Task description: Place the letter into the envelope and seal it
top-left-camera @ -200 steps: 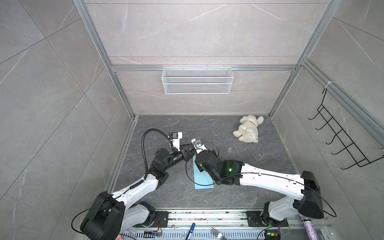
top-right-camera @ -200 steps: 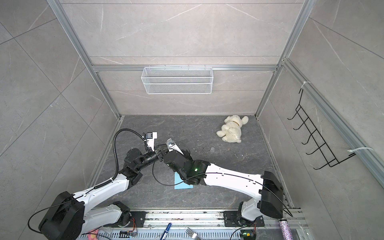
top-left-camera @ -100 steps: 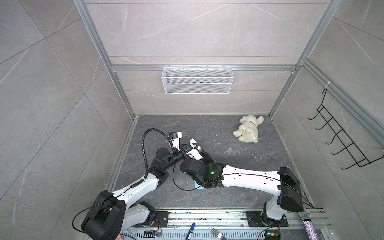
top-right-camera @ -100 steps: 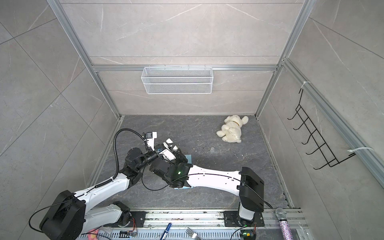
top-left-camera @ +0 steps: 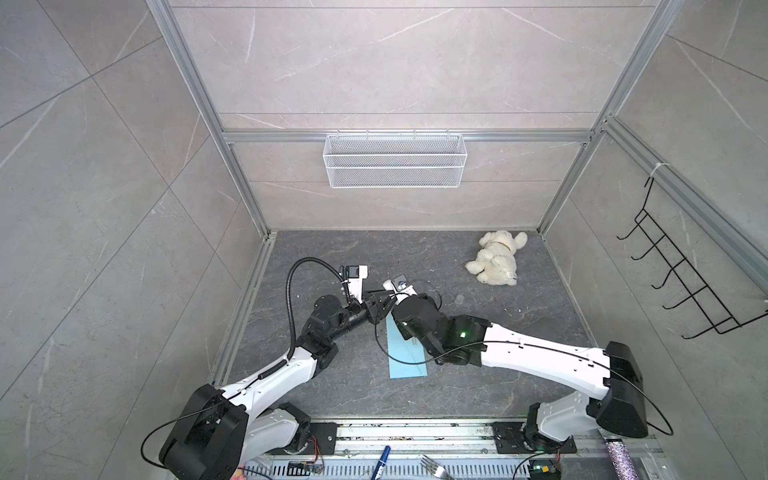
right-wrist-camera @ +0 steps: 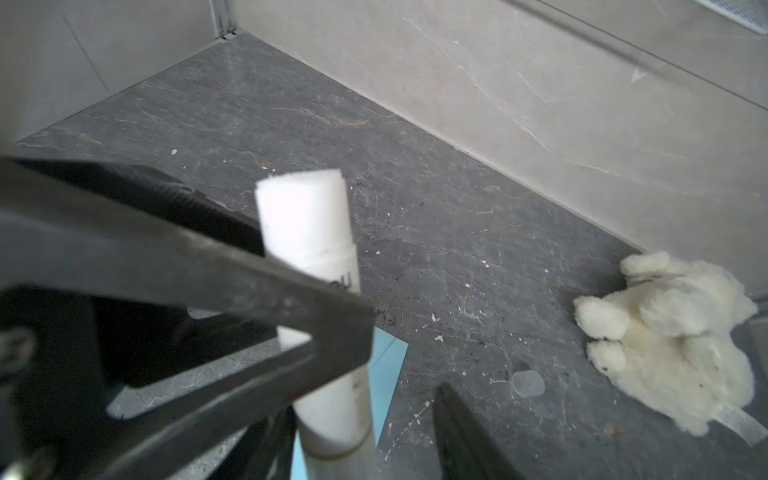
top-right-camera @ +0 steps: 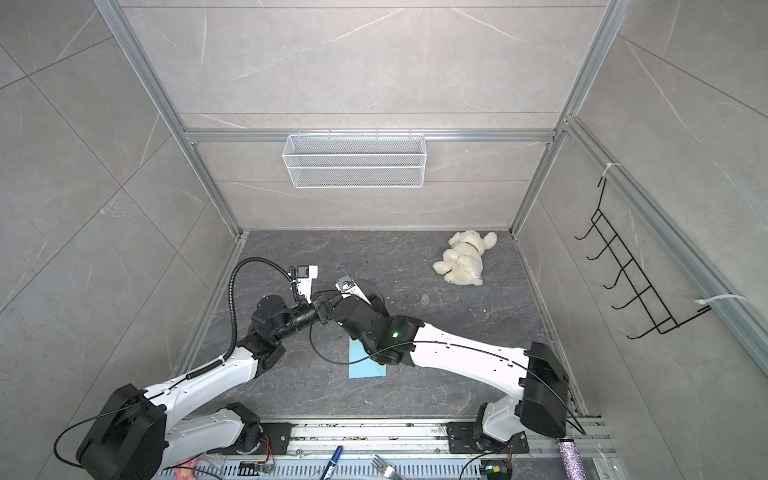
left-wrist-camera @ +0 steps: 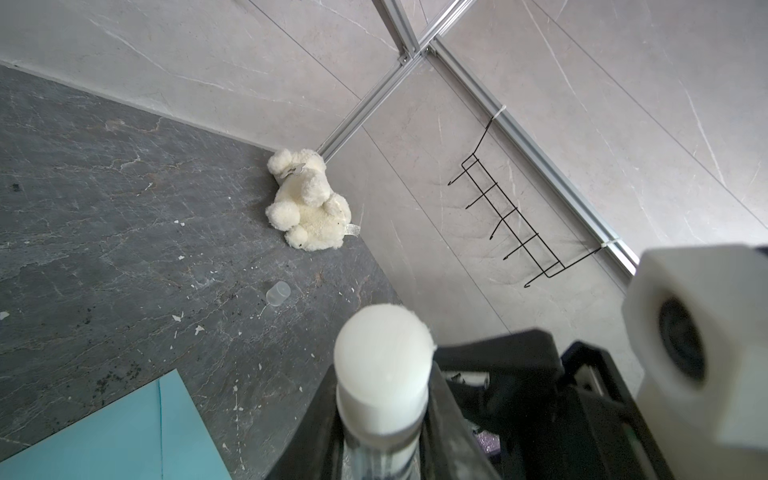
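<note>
Though unable to spot the tan paper letter in any view, reckon it already inside the long light blue paper envelope (top-left-camera: 405,365), which lies flat on the dark grey stone-look tabletop (top-left-camera: 332,257) w/ its far end under both wrists; can't confirm that. Reckon the sealing step in hand, at glue prep. Note the left gripper (left-wrist-camera: 380,434) pinching the white plastic glue stick (right-wrist-camera: 305,224) by its barrel, bare glue end raised & not on the paper. Note the right gripper (right-wrist-camera: 395,365) w/ jaws spread either side of that stick, so apparently not gripping. See the small clear plastic cap (left-wrist-camera: 277,294) loose on the tabletop betw. the arms & the cream plush teddy bear (top-left-camera: 496,259), i.e. stick uncapped. Can't tell flap state; see only a fold line in the left wrist view. Next, by judgement: draw the right gripper clear, tip the stick glue-end down, rub along the flap edge w/o shoving the envelope, pin the envelope w/ the free gripper, then fold the flap & press the seam. Watch for thin paper sliding or creasing under the stick.
</note>
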`<state>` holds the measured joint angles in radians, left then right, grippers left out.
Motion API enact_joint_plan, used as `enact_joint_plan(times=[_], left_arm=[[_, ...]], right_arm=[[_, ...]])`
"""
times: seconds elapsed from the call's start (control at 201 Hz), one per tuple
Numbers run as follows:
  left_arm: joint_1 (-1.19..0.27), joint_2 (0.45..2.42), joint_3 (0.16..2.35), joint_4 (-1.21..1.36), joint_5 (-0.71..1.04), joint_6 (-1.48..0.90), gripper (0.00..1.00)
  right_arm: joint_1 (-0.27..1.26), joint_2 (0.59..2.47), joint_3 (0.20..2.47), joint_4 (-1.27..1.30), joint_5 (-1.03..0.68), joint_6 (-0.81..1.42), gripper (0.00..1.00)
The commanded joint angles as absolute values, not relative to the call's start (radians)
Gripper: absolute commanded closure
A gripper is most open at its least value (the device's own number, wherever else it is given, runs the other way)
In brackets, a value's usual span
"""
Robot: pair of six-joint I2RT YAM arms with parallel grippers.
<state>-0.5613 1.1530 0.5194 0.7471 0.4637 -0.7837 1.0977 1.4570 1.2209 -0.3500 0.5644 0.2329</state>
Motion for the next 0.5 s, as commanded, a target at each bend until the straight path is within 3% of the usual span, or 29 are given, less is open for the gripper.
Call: enact_joint_plan(times=[0.0, 0.12, 0.493], left_arm=[[-0.561, 1.138, 0.564, 0.747, 0.494, -0.745, 1.00], [-0.561, 1.143, 0.564, 0.751, 0.497, -0.750, 1.00], [-0.559, 1.165, 0.591, 0.788, 0.537, -0.795, 1.00]], right_arm=[[1.054, 1.390, 1.175, -0.274, 0.325, 0.280, 0.33], [1.014, 1.346, 1.148, -0.254, 0.175, 0.301, 0.22], [0.835, 1.229, 1.044, -0.186, -0.258, 0.364, 0.23]])
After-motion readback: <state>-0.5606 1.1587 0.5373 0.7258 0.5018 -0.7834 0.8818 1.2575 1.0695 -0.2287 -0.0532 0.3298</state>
